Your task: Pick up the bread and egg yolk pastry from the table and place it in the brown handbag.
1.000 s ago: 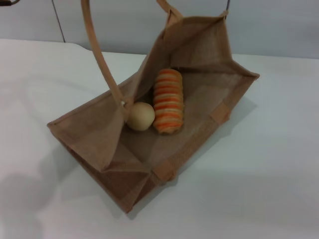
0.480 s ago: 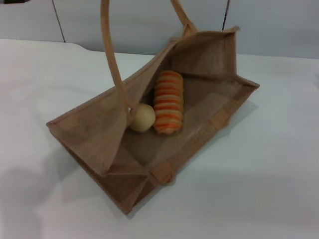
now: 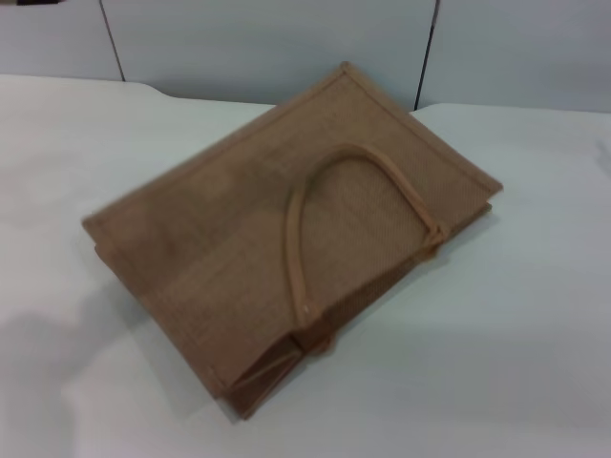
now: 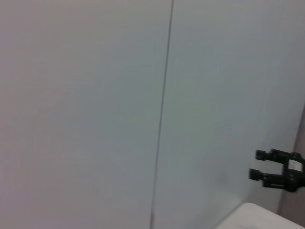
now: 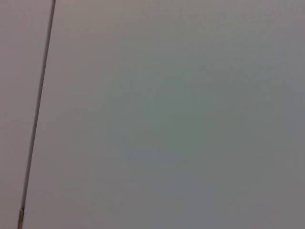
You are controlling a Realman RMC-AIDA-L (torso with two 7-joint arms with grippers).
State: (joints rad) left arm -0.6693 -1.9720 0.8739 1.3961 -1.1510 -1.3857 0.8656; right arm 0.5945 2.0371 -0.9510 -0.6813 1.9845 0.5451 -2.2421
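Note:
The brown handbag (image 3: pixel 286 219) lies flat and closed on the white table (image 3: pixel 516 363), its upper side folded down. One arched strap handle (image 3: pixel 329 181) rests on top of it. The bread and the egg yolk pastry are hidden from view. Neither gripper shows in the head view. In the left wrist view a black gripper (image 4: pixel 254 164), the right arm's, hangs far off against the wall above a corner of the table (image 4: pixel 267 217); its two fingers (image 4: pixel 265 154) stand apart and hold nothing. The right wrist view shows only wall.
A grey panelled wall (image 3: pixel 267 38) stands behind the table. The table's far left corner (image 3: pixel 143 86) is rounded. White tabletop lies on all sides of the handbag.
The handbag's raised side and handles have dropped down, closing the bag flat over the bread and the pastry, which showed inside it before.

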